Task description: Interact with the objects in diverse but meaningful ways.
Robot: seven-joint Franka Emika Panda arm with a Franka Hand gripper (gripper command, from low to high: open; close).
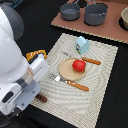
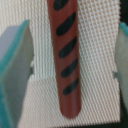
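Observation:
In the wrist view a dark brown sausage stick [image 2: 67, 60] with black stripes lies on the woven placemat [image 2: 95, 30]. It lies between my two fingers [image 2: 15, 70], and there is a gap on each side. My gripper [image 2: 70, 70] is open around it. In the exterior view the gripper [image 1: 34, 94] is low at the mat's near corner, with one end of the sausage [image 1: 42, 98] showing beside it. The red tomato [image 1: 78, 65] sits on the tan plate [image 1: 65, 71]. The pale blue carton [image 1: 82, 44] stands behind the plate. The yellow-orange bread block [image 1: 36, 54] is partly hidden by my arm.
An orange-handled fork [image 1: 70, 83] and knife [image 1: 86, 60] flank the plate on the striped placemat [image 1: 102, 90]. Two grey pots [image 1: 95, 14] stand on a brown board [image 1: 107, 31] at the back. My arm's white body [image 1: 12, 55] fills the exterior view's left.

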